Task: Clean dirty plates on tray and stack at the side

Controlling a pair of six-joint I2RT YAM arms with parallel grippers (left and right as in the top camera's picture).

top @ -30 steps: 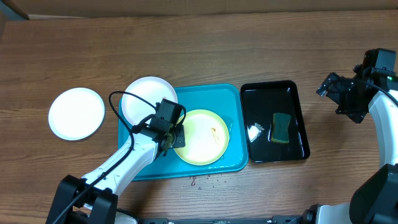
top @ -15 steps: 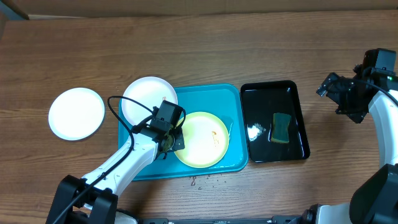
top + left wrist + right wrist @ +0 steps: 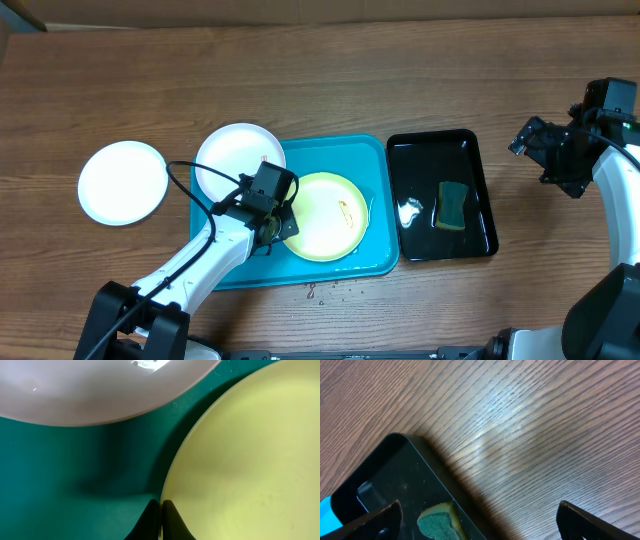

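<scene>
The pale yellow-green plate (image 3: 325,216) lies in the cyan tray (image 3: 340,152) and carries a thin brown smear. My left gripper (image 3: 283,226) is shut on that plate's left rim. In the left wrist view the two black fingers of the left gripper (image 3: 161,510) pinch the edge of the yellow-green plate (image 3: 250,460) over the tray floor (image 3: 60,470). A white plate (image 3: 240,162) overlaps the tray's far left corner. Another white plate (image 3: 123,182) sits on the table to the left. My right gripper (image 3: 530,140) hangs open at the far right, holding nothing.
A glossy black tray (image 3: 440,195) stands right of the cyan one, holding a green sponge (image 3: 452,205) and a bit of foam. The right wrist view shows the sponge (image 3: 437,522) inside the black tray (image 3: 390,475). Small reddish crumbs (image 3: 312,291) lie before the cyan tray.
My left gripper has closed onto the yellow-green plate's rim, and the plate has barely shifted. The right arm has not moved.
</scene>
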